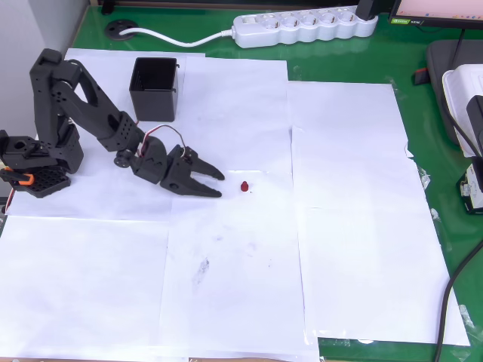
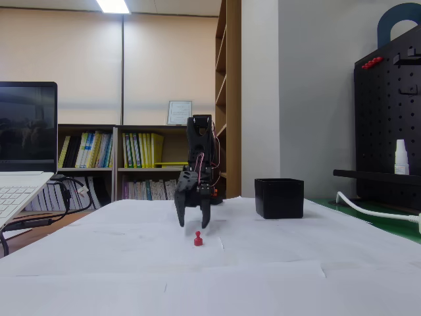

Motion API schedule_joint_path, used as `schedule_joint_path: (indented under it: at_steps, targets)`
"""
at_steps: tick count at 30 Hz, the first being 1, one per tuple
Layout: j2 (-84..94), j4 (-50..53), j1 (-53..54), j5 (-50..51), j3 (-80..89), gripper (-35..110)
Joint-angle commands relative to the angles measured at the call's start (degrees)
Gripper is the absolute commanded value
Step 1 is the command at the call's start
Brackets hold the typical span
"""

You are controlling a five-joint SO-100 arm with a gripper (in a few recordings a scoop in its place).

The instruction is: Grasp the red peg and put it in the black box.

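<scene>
The red peg (image 2: 198,238) is standing upright on the white paper sheets (image 1: 347,226) covering the green worktop (image 1: 423,136), nearest the fixed view's camera and roughly midway across the worktop. Just behind it, apart from it, the claw (image 2: 192,218) is hanging released, fingers spread and empty, tips pointing at the peg. Farther back, the black box (image 1: 155,89) is sitting open-topped near the worktop's far edge, well apart from the peg.
</scene>
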Motion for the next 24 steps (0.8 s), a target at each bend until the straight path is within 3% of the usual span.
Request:
schedule_joint_path:
  at_steps: [1,6,24]
  targets:
    - [1.32,-3.25,0.53,-0.09,1.76,23]
    - [6.06,-6.24,1.23,-0.09,3.87,29]
    - [17.67,-4.92,2.02,-0.88,17.31,29]
